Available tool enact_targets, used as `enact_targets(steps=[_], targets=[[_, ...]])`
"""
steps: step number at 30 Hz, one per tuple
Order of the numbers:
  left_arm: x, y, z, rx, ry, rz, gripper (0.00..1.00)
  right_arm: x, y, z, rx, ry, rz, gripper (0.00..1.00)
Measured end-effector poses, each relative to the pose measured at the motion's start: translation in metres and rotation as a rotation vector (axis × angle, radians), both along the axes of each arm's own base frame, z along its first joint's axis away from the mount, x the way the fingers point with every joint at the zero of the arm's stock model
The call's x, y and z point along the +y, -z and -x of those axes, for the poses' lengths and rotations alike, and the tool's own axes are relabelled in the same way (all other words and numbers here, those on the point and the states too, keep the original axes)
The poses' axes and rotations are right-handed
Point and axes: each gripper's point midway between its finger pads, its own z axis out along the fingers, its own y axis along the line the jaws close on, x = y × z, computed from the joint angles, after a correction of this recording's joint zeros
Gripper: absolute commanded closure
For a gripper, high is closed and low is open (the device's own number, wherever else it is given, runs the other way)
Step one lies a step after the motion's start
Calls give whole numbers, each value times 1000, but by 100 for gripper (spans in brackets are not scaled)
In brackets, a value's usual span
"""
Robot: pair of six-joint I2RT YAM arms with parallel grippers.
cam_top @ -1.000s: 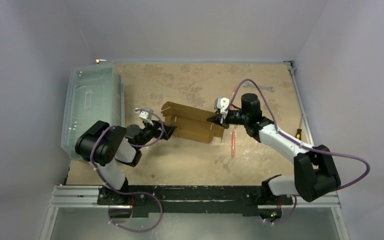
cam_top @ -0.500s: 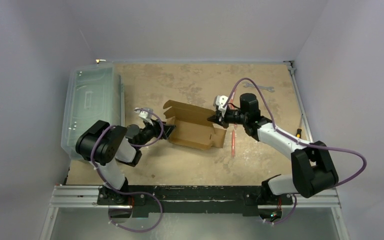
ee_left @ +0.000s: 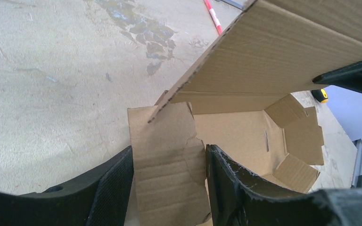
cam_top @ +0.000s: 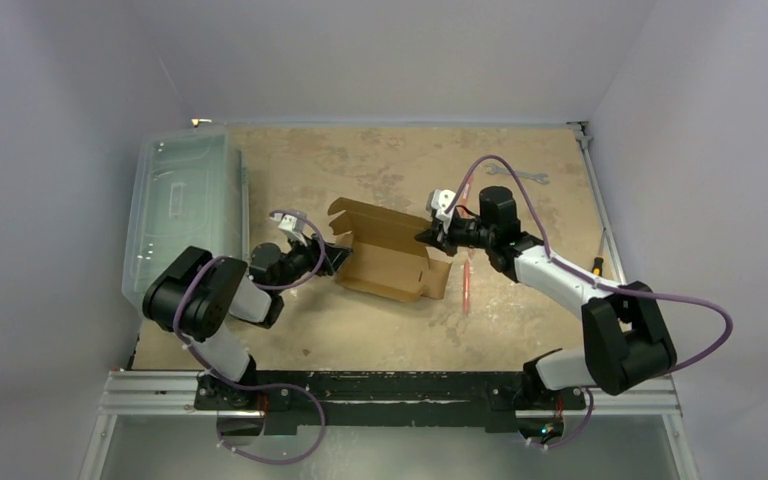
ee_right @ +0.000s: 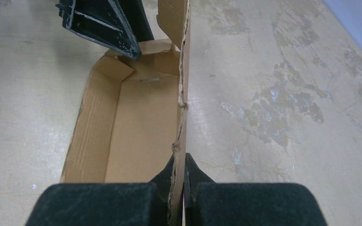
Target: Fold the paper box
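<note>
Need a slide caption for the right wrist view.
Right gripper pinches the paper box's upright wall; the left gripper sits at its far end.

The left arm (cam_top: 222, 292) is lying low and folded, forearm reaching right. The left end effector (cam_top: 336, 257) is holding its fingers (ee_left: 108, 188) apart with a flap of the box (cam_top: 390, 262) between them, though whether they are pressing on it cannot be told. The right arm (cam_top: 560, 278) is stretching up and left from its base with the wrist roughly level, and the right end effector (cam_top: 427, 238) is pinching the upright box wall, its fingers squeezed together on the cardboard edge.
</note>
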Motion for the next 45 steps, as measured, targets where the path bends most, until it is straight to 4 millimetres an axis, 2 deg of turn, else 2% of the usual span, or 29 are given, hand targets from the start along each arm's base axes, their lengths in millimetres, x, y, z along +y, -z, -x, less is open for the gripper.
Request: enact_targets(steps=[8, 17, 21, 27, 30, 35, 40, 45], targets=[[-1, 3, 2, 87, -16, -18, 51, 1, 8, -4, 15, 22, 21, 100], [-13, 9, -3, 171, -24, -72, 52, 2, 8, -6, 17, 37, 27, 100], [-12, 9, -2, 190, -45, -107, 52, 4, 7, -5, 15, 31, 25, 100], [-9, 8, 0, 226, -74, -145, 51, 4, -1, -1, -19, 23, 5, 100], [-10, 4, -1, 225, -75, -148, 50, 3, -13, 4, -65, 18, -18, 100], [-14, -4, 2, 210, -51, -131, 40, 2, -30, 7, -134, 16, -50, 100], [-14, -13, 3, 194, -51, -116, 29, 3, -38, 5, -175, 15, -63, 100], [0, -23, 8, 159, -86, -65, 25, 1, -47, 8, -224, 8, -70, 100]])
